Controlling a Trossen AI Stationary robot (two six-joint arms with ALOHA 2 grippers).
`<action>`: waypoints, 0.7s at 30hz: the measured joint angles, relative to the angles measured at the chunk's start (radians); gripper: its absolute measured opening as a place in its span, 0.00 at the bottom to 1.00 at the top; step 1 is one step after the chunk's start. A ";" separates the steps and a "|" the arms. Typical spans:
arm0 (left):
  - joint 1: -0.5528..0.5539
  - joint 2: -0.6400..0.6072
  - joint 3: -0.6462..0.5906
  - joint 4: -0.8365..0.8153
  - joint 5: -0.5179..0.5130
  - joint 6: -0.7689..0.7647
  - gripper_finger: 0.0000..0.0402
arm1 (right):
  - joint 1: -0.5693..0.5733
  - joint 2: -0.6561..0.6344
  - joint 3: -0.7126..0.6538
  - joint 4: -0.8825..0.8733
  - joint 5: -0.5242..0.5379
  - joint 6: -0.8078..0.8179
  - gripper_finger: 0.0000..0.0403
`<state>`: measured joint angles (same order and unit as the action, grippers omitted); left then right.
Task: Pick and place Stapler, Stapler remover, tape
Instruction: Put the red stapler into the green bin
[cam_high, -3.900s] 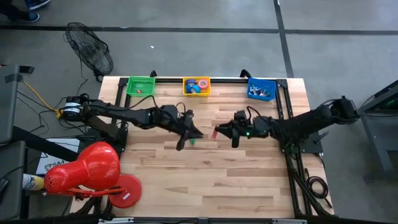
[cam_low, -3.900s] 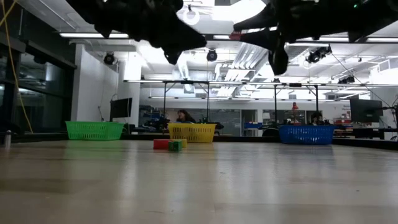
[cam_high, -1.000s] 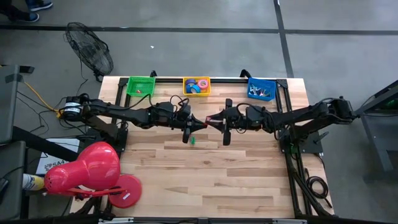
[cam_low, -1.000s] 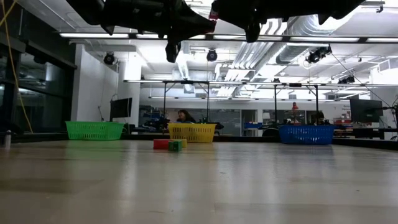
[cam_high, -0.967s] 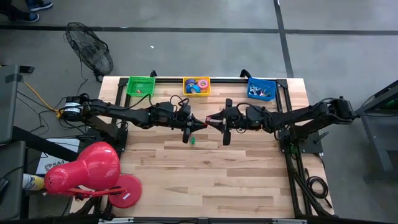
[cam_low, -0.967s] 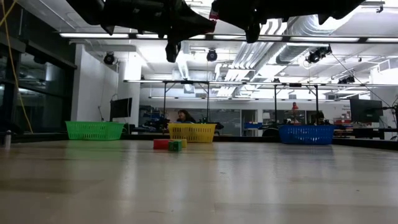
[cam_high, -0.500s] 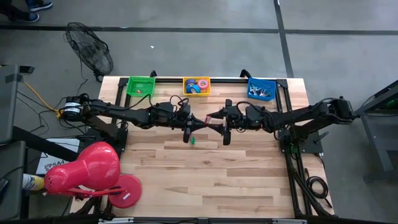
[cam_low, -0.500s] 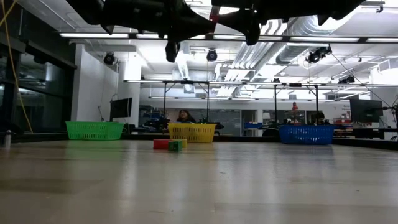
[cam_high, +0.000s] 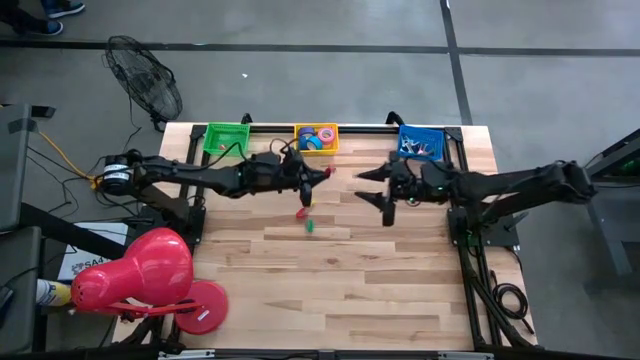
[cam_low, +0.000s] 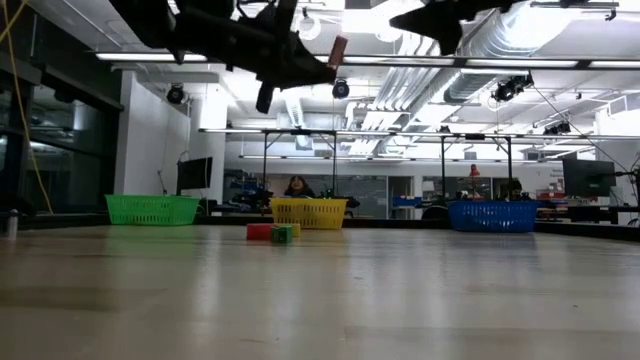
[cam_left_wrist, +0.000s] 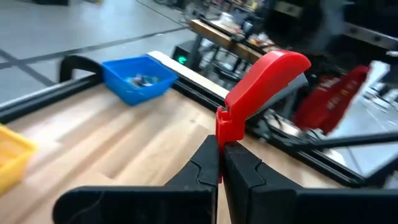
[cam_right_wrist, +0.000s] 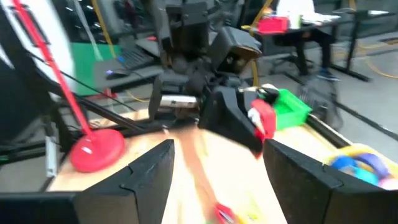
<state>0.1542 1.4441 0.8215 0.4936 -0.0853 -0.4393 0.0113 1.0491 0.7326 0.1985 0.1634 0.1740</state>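
Note:
A small red stapler (cam_left_wrist: 264, 84) hangs high over the table's middle, and my left gripper (cam_left_wrist: 221, 152) is shut on it. The high view shows the stapler (cam_high: 328, 170) just in front of the yellow basket (cam_high: 316, 138), which holds rolls of tape (cam_high: 318, 136). My right gripper (cam_right_wrist: 217, 168) stands open and touches nothing. It is to the right of the stapler (cam_right_wrist: 262, 118) and apart from it. In the high view my right gripper (cam_high: 374, 192) points toward the table's left. No stapler remover can be made out. My left gripper pinches the stapler's near end (cam_left_wrist: 225, 134) between its two fingertips. The fingers come about level from the table's left. The stapler sticks out beyond them, slanting upward, clear of the table.
A green basket (cam_high: 226, 137) stands at the far left and a blue basket (cam_high: 420, 143) with small items at the far right. Tiny red (cam_high: 305, 213) and green (cam_high: 310, 227) pieces lie on the wood near the middle. The near half of the table (cam_high: 340, 290) is bare wood but for a red lamp at its left corner.
My right gripper has opened and let go of the stapler, then drawn back toward the table's right edge and risen a little. My left gripper, still shut on the stapler, has swung with it toward the far edge and the yellow basket.

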 joint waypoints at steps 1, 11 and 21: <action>0.015 0.000 0.000 -0.004 0.000 0.000 0.00 | 0.000 -0.025 0.000 -0.031 0.018 -0.005 0.59; 0.176 0.000 0.000 -0.084 -0.022 -0.001 0.00 | 0.000 -0.255 0.000 -0.278 0.181 0.006 0.59; 0.379 -0.005 0.000 -0.276 -0.121 -0.013 0.00 | 0.000 -0.302 0.000 -0.373 0.364 -0.051 0.60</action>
<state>0.5334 1.4395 0.8215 0.2176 -0.2065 -0.4527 0.0109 0.7467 0.7330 -0.1748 0.5277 0.1230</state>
